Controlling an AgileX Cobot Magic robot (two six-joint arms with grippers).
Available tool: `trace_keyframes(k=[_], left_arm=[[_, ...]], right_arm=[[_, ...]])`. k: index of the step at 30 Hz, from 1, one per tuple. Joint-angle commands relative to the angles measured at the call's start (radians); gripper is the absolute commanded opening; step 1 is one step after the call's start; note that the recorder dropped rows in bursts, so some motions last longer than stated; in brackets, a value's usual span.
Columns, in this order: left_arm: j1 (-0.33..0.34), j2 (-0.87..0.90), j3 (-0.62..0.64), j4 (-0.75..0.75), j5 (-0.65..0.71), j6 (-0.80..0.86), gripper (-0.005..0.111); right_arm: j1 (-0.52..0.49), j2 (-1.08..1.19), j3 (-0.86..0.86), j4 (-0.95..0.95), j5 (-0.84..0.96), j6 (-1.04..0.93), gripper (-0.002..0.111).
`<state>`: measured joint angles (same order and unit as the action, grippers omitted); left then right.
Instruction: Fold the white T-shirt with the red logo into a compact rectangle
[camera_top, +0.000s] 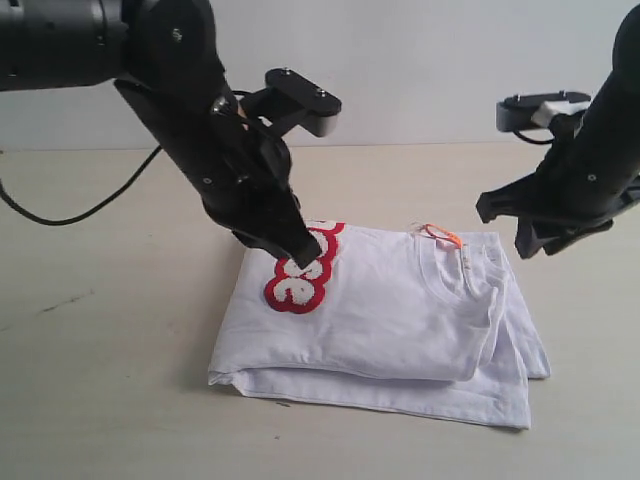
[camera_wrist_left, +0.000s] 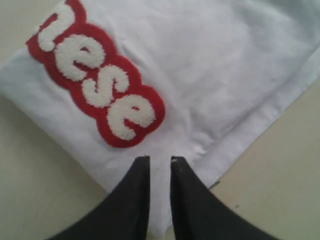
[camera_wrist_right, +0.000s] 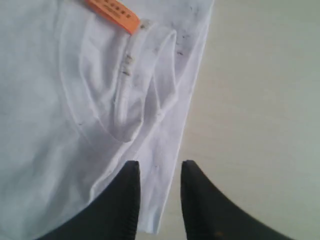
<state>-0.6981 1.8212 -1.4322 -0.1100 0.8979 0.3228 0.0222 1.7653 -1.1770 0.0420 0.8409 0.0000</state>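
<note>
The white T-shirt (camera_top: 400, 310) lies folded into a rough rectangle on the table, collar (camera_top: 465, 265) and orange neck tag (camera_top: 443, 236) on top at the right. Part of the red logo (camera_top: 300, 285) shows at its back left, reading "ese" (camera_wrist_left: 100, 85). My left gripper (camera_top: 300, 258) points down at the logo end, its jaws a narrow gap apart over flat cloth (camera_wrist_left: 160, 159), with nothing lifted. My right gripper (camera_top: 528, 240) hovers above the shirt's right edge, open (camera_wrist_right: 160, 165), with the shirt (camera_wrist_right: 50, 125) and tag (camera_wrist_right: 112, 12) below it.
The beige table (camera_top: 100, 350) runs all round the shirt. A black cable (camera_top: 60, 215) trails across it at the far left. A pale wall closes the back.
</note>
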Motion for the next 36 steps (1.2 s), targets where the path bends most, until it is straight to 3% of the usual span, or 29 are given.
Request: trace_keyframes(k=[1, 9, 13, 34, 36], left_arm=[[0.045, -0.055, 0.064, 0.006, -0.025, -0.009, 0.017], [0.13, -0.131, 0.212, 0.017, -0.107, -0.007, 0.017], [0.142, -0.162, 0.231, 0.017, -0.143, -0.007, 0.017], [0.142, -0.188, 0.231, 0.025, -0.137, -0.013, 0.017], [0.156, -0.202, 0.242, 0.04, -0.191, -0.054, 0.017]], right_arm=[[-0.051, 0.11, 0.003, 0.006, -0.008, 0.0, 0.03], [-0.071, 0.232, -0.038, 0.281, 0.013, -0.189, 0.039], [-0.069, 0.237, -0.056, 0.404, 0.047, -0.288, 0.039], [-0.069, 0.238, -0.06, 0.376, 0.128, -0.259, 0.039], [-0.069, 0.236, -0.066, 0.376, 0.143, -0.259, 0.039]])
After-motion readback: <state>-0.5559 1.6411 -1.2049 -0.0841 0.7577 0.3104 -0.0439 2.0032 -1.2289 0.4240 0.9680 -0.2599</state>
